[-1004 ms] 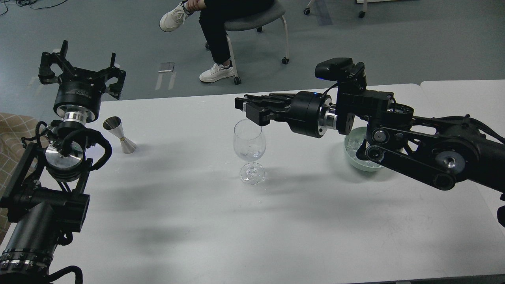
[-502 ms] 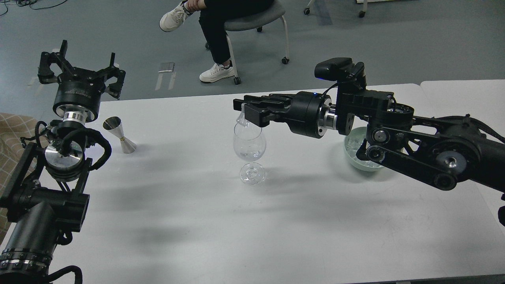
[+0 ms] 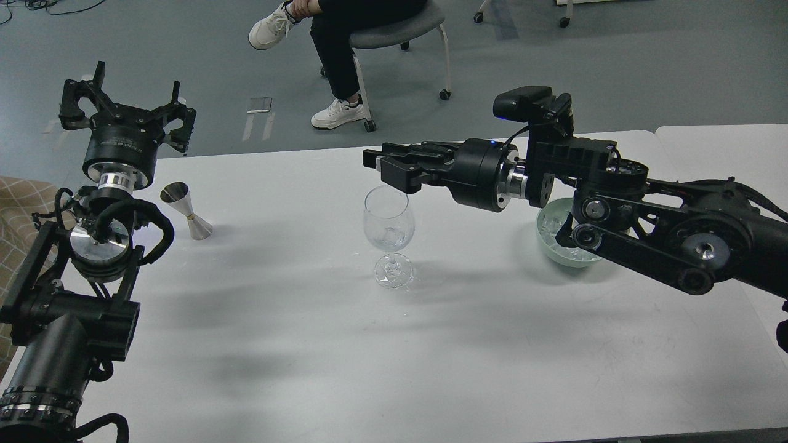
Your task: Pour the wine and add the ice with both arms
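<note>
Head view: our right gripper (image 3: 385, 169) hangs just above the rim of the stemmed glass (image 3: 389, 231), reaching in sideways from the right; it appears side-on and dark, its fingers are parted, and nothing visible sits between them. The glass stands upright near the middle of the white table (image 3: 295, 344). One ice cube (image 3: 392, 234) lies inside the bowl of the glass, low down. Whether any wine is in the glass we cannot tell; the liquid would be clear against clear glass. More ice (image 3: 557, 223) sits in the pale green bowl (image 3: 554, 249), to the right of the glass and partly hidden behind our right arm. Our left gripper (image 3: 126, 101) is raised at the far left edge of the table, fingers spread wide apart and holding nothing. A steel jigger (image 3: 186, 210) stands on the table just right of the left arm, tilted, well apart from the glass.
</note>
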Controlling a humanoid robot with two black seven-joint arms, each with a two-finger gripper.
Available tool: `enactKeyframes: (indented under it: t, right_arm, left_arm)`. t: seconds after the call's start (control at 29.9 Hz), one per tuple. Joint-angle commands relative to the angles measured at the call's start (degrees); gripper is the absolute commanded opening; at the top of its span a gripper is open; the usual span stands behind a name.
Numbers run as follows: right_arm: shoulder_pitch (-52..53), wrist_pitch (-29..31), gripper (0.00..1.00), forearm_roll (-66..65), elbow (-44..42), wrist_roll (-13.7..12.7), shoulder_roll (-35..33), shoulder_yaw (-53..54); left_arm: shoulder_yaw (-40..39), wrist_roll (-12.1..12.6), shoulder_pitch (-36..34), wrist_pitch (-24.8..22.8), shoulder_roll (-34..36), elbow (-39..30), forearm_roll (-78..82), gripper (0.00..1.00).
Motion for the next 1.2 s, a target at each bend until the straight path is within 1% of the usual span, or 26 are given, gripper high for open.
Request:
enactKeyframes:
  t: [0.0, 0.07, 0.17, 0.23, 0.3, 0.33, 0.37, 0.44, 0.47, 0.5, 0.54, 0.57, 0.64, 0.67, 0.7, 0.77, 0.84, 0.94, 1.0, 1.1, 1.14, 1.17]
  right_arm:
    - [-2.5, -0.2, 1.0, 0.3, -0.4, 0.0, 2.7, 6.7]
    - [-4.8, -0.4, 1.0, 0.4, -0.5, 0.1, 5.2, 11.1]
    - [-8.4, -0.3, 1.0, 0.4, 0.2, 0.1, 9.9, 19.9]
    - [-9.0, -0.3, 1.0, 0.4, 0.1, 0.1, 12.1, 24.1]
    - [-9.2, -0.3, 1.0, 0.5, -1.0, -0.2, 16.4, 32.1]
    - [-9.2, -0.4, 1.0, 0.7, -1.6, -0.3, 17.5, 33.8]
    - [-9.1, -0.3, 1.0, 0.7, -3.8, -0.9, 20.0, 36.7]
    - [-8.4, -0.3, 1.0, 0.8, -6.5, -1.8, 21.1, 39.3]
    - [-7.8, -0.4, 1.0, 1.4, -9.0, -2.7, 21.1, 42.3]
    - [-7.3, -0.4, 1.0, 2.3, -10.1, -3.0, 21.1, 44.2]
    - [-6.4, -0.4, 1.0, 5.0, -12.6, -3.1, 21.1, 47.7]
    - [-5.2, -0.5, 1.0, 9.0, -15.8, -3.1, 21.1, 50.6]
    - [-3.4, -0.5, 1.0, 13.6, -19.9, -3.1, 21.1, 52.5]
    - [-1.0, -0.5, 1.0, 18.1, -24.3, -3.1, 21.1, 53.3]
    - [0.1, -0.6, 1.0, 20.4, -26.7, -3.1, 21.1, 53.5]
    - [4.6, -1.6, 1.0, 28.4, -38.0, -3.0, 21.1, 53.5]
    - [6.6, -2.2, 1.0, 33.3, -45.1, -3.0, 21.1, 53.5]
    - [7.2, -3.1, 1.0, 39.7, -51.0, -2.5, 21.1, 54.0]
    - [6.7, -3.8, 1.0, 44.7, -52.1, -2.0, 21.1, 54.0]
    - [5.0, -3.7, 0.99, 49.8, -52.0, -1.5, 21.1, 53.8]
    - [4.3, -3.8, 1.0, 51.2, -51.8, -1.4, 21.1, 53.9]
    - [4.0, -3.6, 1.0, 51.5, -51.6, -1.4, 21.1, 53.8]
  left_arm:
    - [0.0, 0.4, 0.1, 0.0, 0.1, 0.0, 0.0, 0.98]
    - [-0.1, 0.5, 0.2, 0.0, 0.1, 0.0, -0.1, 0.98]
    - [-0.8, -0.2, 0.0, -0.3, 0.1, 0.0, 0.0, 0.98]
    - [-1.1, -0.1, -0.1, -0.4, 0.3, 0.0, 0.4, 0.98]
    - [-1.4, -0.1, -0.2, -0.4, 0.4, -0.1, 0.4, 0.98]
    - [-1.3, 0.0, -0.2, -0.4, 0.5, -0.1, 0.4, 0.97]
    - [-1.2, 0.8, -0.3, -0.4, 0.7, -0.1, 0.4, 0.97]
    - [-0.7, 1.1, -0.6, -0.4, 1.3, 0.0, 0.6, 0.97]
    - [-0.3, 1.9, -0.9, -1.0, 2.3, -0.2, 0.7, 0.97]
    - [-0.3, 2.6, -1.2, -1.5, 2.8, -0.2, 0.7, 0.98]
    - [-0.4, 4.3, -2.1, -3.0, 3.5, 0.1, 0.5, 0.98]
    - [-0.3, 5.0, -2.8, -4.5, 3.7, 0.1, 0.5, 0.98]
    - [-0.2, 4.7, -3.4, -4.9, 3.4, 0.4, 0.7, 0.98]
    - [-0.1, 4.4, -3.7, -4.8, 3.2, 1.0, 0.7, 0.98]
    - [-0.1, 4.4, -4.1, -4.8, 3.0, 1.5, 0.9, 0.98]
    - [0.3, 4.1, -6.2, -4.7, 2.7, 4.5, 1.9, 0.98]
    - [1.2, 4.1, -7.5, -4.7, 2.2, 7.5, 2.7, 0.98]
    - [3.5, 4.1, -9.5, -4.8, 2.1, 11.4, 3.0, 0.98]
    - [5.2, 4.0, -10.8, -4.7, 2.0, 13.4, 2.9, 0.98]
    - [5.9, 2.9, -12.3, -4.7, -0.3, 15.8, 2.8, 0.98]
    - [6.0, 1.8, -12.3, -4.7, -1.4, 16.5, 2.9, 0.98]
    - [6.0, 1.3, -12.3, -4.7, -1.9, 16.7, 2.9, 0.98]
